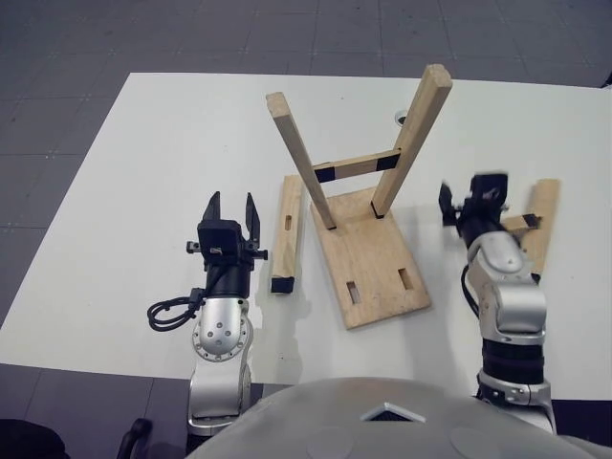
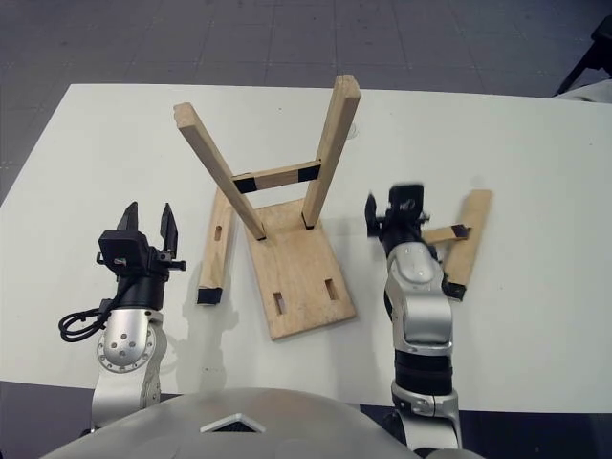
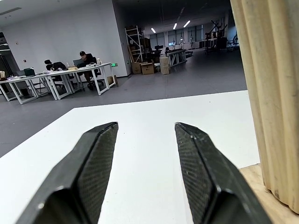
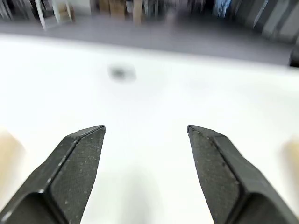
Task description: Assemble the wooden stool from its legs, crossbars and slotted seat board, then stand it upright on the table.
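Left pincer (image 1: 232, 201) and right pincer (image 1: 467, 199), both mine, spread and empty, flank the seat board (image 1: 368, 268) lying on the table (image 1: 143, 191) with a leg frame (image 1: 359, 167) slotted in; the loose leg (image 1: 285, 234) beside my left, judged light, stiff and smooth, is best gripped mid-length.

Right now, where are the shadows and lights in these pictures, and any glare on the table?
Left eye view: the table is evenly lit, no glare spot; faint soft shadows lie beside the seat board and the loose leg. Left wrist view: ceiling strip lights glow in the room behind; the left gripper shows dark against the white top.
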